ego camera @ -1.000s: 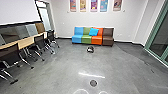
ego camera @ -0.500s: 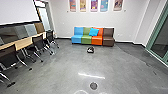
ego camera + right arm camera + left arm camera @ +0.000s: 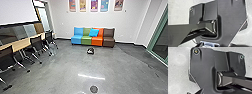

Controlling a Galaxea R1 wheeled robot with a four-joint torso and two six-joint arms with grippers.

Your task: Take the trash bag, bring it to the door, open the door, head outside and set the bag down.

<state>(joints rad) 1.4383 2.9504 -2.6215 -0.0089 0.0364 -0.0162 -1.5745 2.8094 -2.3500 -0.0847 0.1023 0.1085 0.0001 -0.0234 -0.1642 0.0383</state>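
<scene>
On the grey floor in the head view, in front of the sofa, lies a small dark bundle with a whitish patch (image 3: 90, 51); whether it is the trash bag I cannot tell. A doorway with a dark frame and a pale pane (image 3: 43, 18) stands at the back left. A dark pointed part of my left gripper (image 3: 199, 91) reaches into the left wrist view, and a similar part of my right gripper (image 3: 200, 45) into the right wrist view. Both grippers are well away from the bundle.
A sofa in blue, green, orange and brown (image 3: 86, 40) stands against the back wall. Black chairs (image 3: 37, 43) line a long wooden table (image 3: 21, 45) on the left. Green-framed glass (image 3: 161, 37) runs along the right. A round floor cover (image 3: 94, 89) lies close ahead.
The head camera has moved forward a little, so the round floor cover and the chairs appear nearer. The dark bundle has not moved on the floor.
</scene>
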